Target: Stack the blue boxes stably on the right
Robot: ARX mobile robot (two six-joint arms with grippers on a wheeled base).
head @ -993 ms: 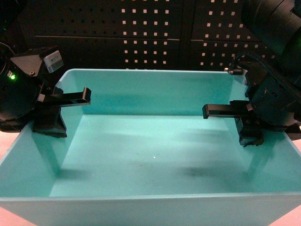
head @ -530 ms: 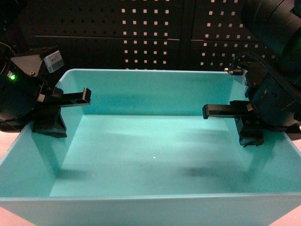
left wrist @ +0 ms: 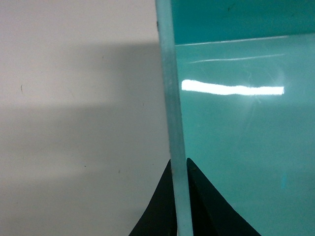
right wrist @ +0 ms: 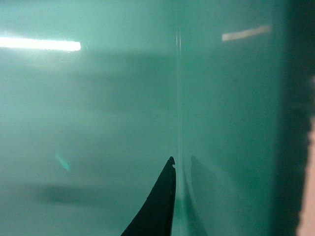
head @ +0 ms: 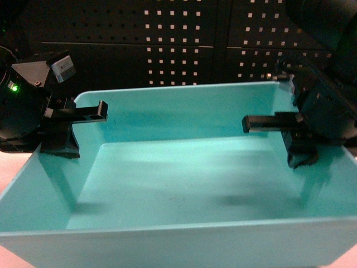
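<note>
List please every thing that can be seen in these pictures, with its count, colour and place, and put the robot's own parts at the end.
tub: one, light turquoise blue, fills the middle and front of the head view, nothing inside it, held by both side walls.
pegboard wall: one, black with rows of small pale holes, behind the tub.
surface: one, pale, pinkish in the head view, under and left of the tub.
left gripper: one, black, at the tub's left wall; its fingers sit on either side of the rim.
right gripper: one, black, at the tub's right wall; one of its fingers shows inside the tub, against the wall.
</note>
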